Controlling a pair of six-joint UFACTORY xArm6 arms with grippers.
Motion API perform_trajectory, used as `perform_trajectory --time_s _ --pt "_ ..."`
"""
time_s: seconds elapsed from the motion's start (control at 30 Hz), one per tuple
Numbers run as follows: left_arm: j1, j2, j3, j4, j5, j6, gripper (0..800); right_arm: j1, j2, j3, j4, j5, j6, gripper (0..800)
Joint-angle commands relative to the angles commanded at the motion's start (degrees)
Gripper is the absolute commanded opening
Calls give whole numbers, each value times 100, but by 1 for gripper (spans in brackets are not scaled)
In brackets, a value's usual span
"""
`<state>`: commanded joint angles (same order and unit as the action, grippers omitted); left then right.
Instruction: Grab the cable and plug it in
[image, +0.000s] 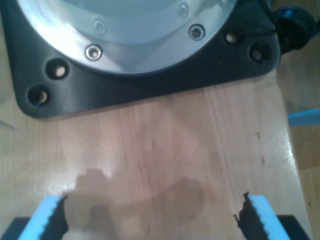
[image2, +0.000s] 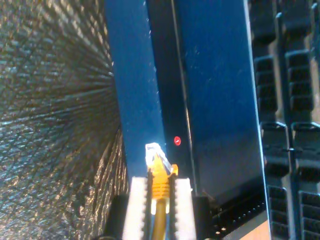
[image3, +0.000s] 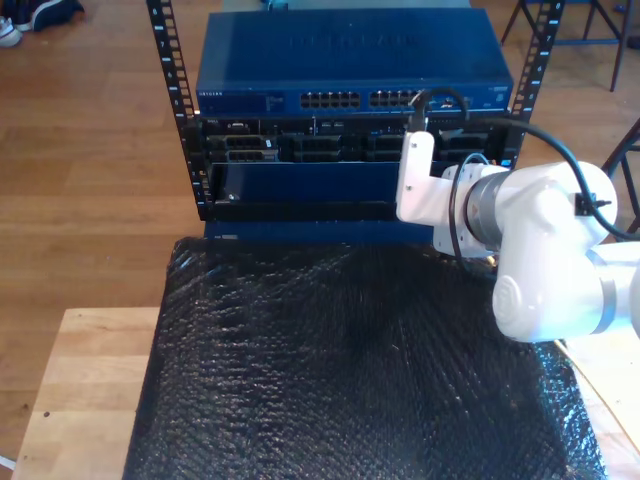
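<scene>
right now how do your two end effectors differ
My first end effector is open and empty above the bare wooden tabletop; my second end effector is shut on the thin yellow network cable, whose clear plug faces the blue rack unit. Both have ridged pale pads.

- The rack stands behind the table, at the top of the exterior view.
- A switch sits uppermost in the rack, above a row of other units and a panel.
- A mat lies on the table in front of the rack, with bare tabletop on the exterior view's left of it.
- An arm reaches in from the exterior view's right, above the mat's far corner, toward the rack's front.
- My second gripper holds the cable between its pads, the plug just before the rack's face.
- My first gripper hangs over bare wood, before an arm's base plate.
</scene>
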<state>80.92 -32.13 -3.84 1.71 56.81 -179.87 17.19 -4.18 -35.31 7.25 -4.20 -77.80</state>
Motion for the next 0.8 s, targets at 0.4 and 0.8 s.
perform_trajectory --time_s 0.4,0.8 --pt "0 0 0 0 0 0 800 62 -246 264 -273 -360 -123 0" --pt "0 0 0 0 0 0 800 167 -53 185 -448 -484 -290 0"
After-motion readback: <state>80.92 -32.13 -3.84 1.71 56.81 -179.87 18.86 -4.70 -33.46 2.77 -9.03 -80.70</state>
